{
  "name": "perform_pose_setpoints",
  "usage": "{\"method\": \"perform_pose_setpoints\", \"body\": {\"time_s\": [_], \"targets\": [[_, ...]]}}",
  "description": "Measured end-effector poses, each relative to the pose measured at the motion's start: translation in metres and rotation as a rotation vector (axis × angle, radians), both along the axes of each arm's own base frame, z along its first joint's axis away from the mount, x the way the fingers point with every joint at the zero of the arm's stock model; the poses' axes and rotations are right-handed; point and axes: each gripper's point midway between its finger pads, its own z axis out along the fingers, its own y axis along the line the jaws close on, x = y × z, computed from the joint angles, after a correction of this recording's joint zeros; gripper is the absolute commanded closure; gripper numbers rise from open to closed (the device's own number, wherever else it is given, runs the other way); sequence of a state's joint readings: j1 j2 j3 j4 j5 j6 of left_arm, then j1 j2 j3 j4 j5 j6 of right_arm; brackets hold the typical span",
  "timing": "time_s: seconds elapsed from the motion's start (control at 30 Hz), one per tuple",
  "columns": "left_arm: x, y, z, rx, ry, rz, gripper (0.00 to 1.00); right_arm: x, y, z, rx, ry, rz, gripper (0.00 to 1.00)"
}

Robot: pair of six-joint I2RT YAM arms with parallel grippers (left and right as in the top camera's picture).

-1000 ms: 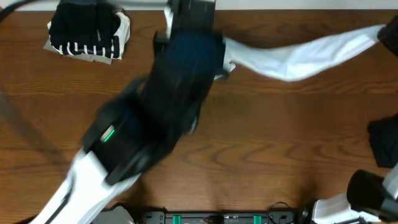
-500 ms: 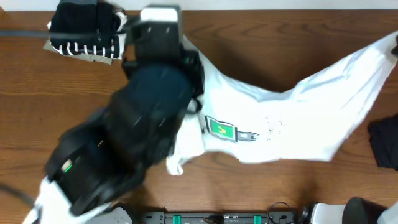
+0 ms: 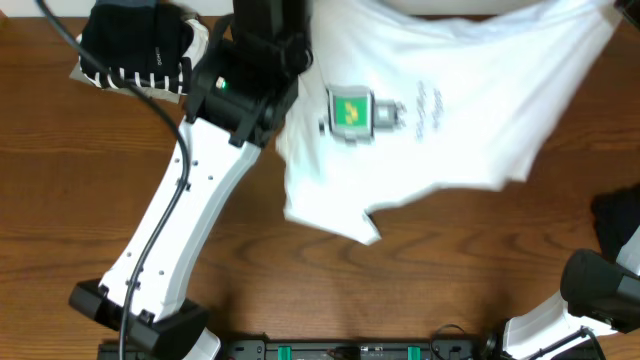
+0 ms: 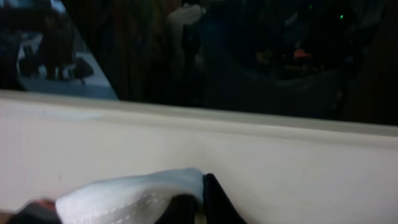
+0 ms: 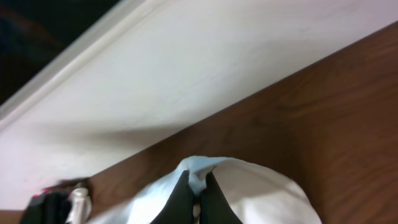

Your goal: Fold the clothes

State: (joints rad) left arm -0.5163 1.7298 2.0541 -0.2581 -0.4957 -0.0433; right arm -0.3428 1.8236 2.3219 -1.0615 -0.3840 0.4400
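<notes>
The large white T-shirt [image 3: 450, 130] hangs spread over the far half of the table, with its green print [image 3: 351, 111] and small dark lettering [image 3: 432, 105] facing up. My left arm [image 3: 180, 200] reaches from the front left to the shirt's far left corner. My left gripper [image 4: 198, 202] is shut on a white hem of the shirt [image 4: 118, 196]. My right gripper [image 5: 198, 193] is shut on another fold of the shirt [image 5: 261, 193] at the far right, out of the overhead view.
A folded stack of black, striped and beige clothes [image 3: 135, 45] sits at the far left. A black garment [image 3: 620, 225] lies at the right edge. The right arm's base [image 3: 600, 290] stands at the front right. Brown wooden table [image 3: 400, 290] shows in front of the shirt.
The shirt went from a bunched strip to a spread sheet stretched toward the far edge. My left arm swung from over the table's middle to the far left of the shirt.
</notes>
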Motion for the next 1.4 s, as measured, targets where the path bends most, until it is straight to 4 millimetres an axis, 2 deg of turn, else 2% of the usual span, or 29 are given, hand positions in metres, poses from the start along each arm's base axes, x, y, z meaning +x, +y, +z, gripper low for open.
{"method": "perform_pose_setpoints", "body": {"time_s": [0.07, 0.13, 0.27, 0.37, 0.47, 0.53, 0.63, 0.77, 0.87, 0.93, 1.17, 1.4], "targets": [[-0.003, -0.002, 0.002, 0.03, 0.006, -0.018, 0.94, -0.002, 0.004, 0.005, 0.006, -0.009, 0.014, 0.98], [-0.015, -0.006, 0.006, 0.059, 0.027, -0.046, 0.94, -0.009, 0.006, 0.012, 0.004, -0.014, 0.021, 0.98], [-0.06, -0.002, 0.008, 0.1, 0.115, -0.101, 0.94, -0.039, 0.01, 0.019, -0.019, 0.021, 0.016, 0.99], [-0.098, 0.018, 0.002, 0.064, 0.212, -0.106, 0.94, -0.07, 0.014, 0.014, -0.027, 0.102, -0.007, 0.99], [-0.127, 0.036, -0.023, 0.022, 0.351, -0.079, 0.94, -0.096, 0.016, -0.003, -0.024, 0.214, -0.035, 0.98], [-0.139, 0.043, -0.047, -0.008, 0.455, -0.052, 0.94, -0.111, 0.016, -0.021, -0.018, 0.311, -0.043, 0.98], [-0.143, 0.036, -0.083, -0.035, 0.59, -0.051, 0.94, -0.123, 0.017, -0.047, -0.007, 0.429, -0.043, 0.99], [-0.145, 0.021, -0.148, -0.036, 0.82, -0.05, 0.94, -0.138, 0.016, -0.081, 0.006, 0.579, -0.043, 0.99], [-0.154, 0.018, -0.194, -0.037, 0.983, -0.009, 0.94, -0.145, 0.013, -0.103, 0.004, 0.663, -0.044, 0.99], [-0.163, 0.018, -0.216, -0.045, 1.071, 0.021, 0.94, -0.147, 0.012, -0.114, 0.005, 0.703, -0.042, 0.99], [-0.195, 0.019, -0.258, -0.077, 1.266, 0.069, 0.94, -0.161, 0.008, -0.15, -0.004, 0.841, -0.043, 0.99], [-0.224, 0.013, -0.3, -0.026, 1.397, 0.106, 0.94, -0.173, 0.005, -0.187, -0.005, 0.962, -0.045, 0.98]]}}
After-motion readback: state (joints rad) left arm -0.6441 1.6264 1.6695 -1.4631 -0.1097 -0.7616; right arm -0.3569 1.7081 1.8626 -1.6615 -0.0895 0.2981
